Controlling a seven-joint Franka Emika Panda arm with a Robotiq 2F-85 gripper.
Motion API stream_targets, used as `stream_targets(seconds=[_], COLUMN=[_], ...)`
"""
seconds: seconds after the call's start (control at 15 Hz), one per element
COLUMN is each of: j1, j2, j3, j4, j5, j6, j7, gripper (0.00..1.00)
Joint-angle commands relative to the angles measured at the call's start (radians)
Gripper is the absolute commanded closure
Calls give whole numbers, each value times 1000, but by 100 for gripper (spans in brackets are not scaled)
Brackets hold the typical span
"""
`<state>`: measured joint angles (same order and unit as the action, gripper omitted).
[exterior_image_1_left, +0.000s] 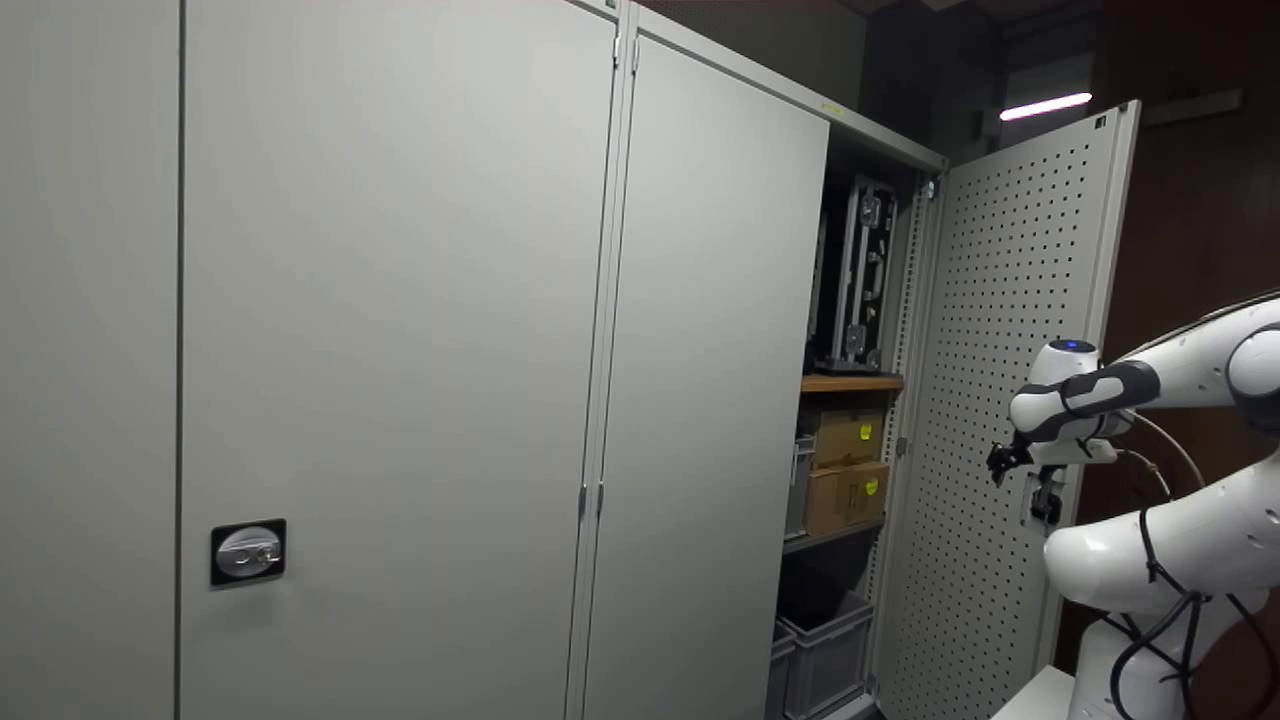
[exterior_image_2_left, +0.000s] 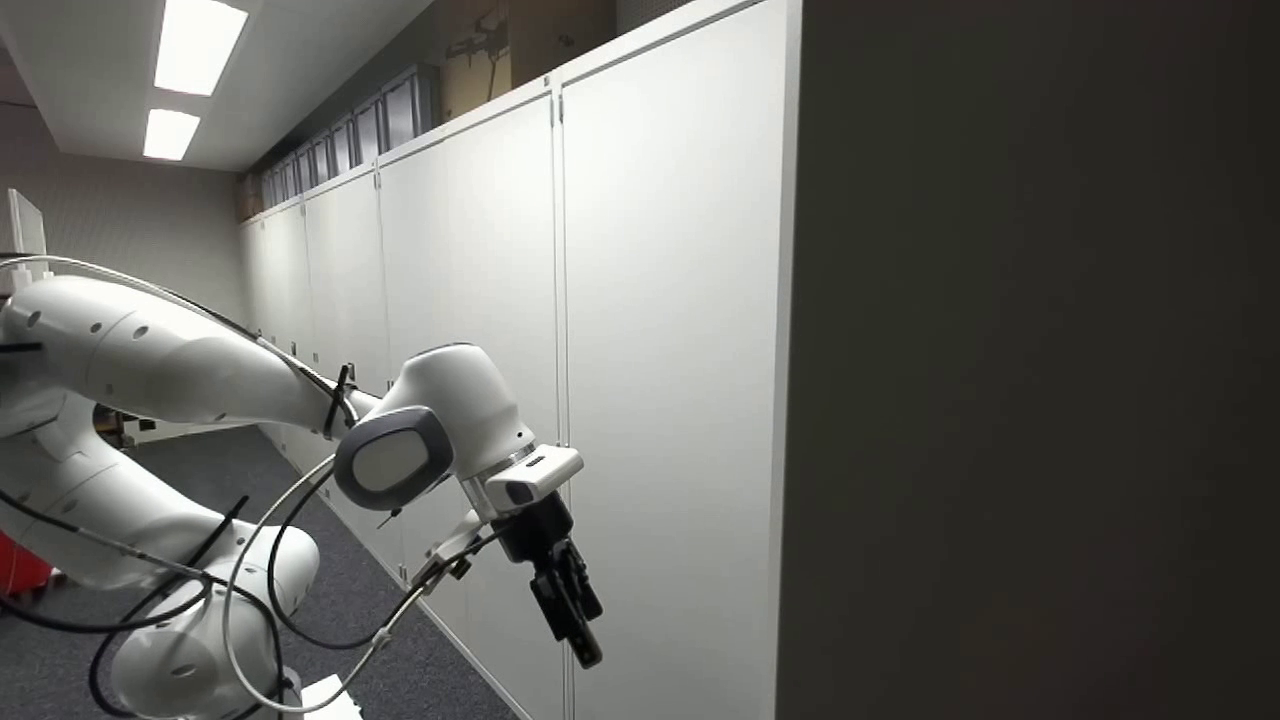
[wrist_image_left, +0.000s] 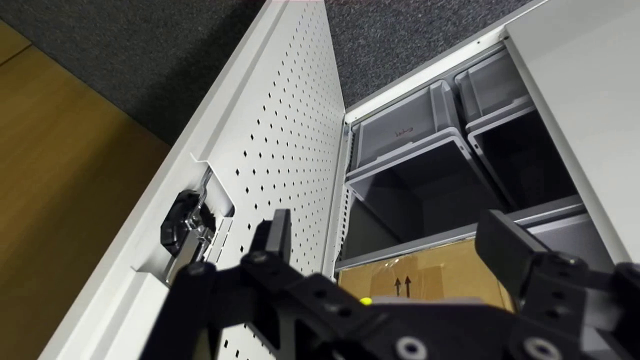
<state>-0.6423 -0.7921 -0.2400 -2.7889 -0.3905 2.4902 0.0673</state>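
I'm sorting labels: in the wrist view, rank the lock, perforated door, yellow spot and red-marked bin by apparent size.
Largest to smallest:
1. perforated door
2. red-marked bin
3. lock
4. yellow spot
Nearness probably enlarges the lock.

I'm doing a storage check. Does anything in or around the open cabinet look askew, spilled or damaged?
Nothing stands out. The perforated door is open near the gripper but shows no visible damage; the cardboard boxes and grey bins look settled in place, and I can see no spill.
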Motion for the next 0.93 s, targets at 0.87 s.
stream_targets(seconds=[0.87], j1=[-193], j2=[112], j3=[11], j4=[11], j5=[6], j6=[318], j7=[-20], gripper=[0])
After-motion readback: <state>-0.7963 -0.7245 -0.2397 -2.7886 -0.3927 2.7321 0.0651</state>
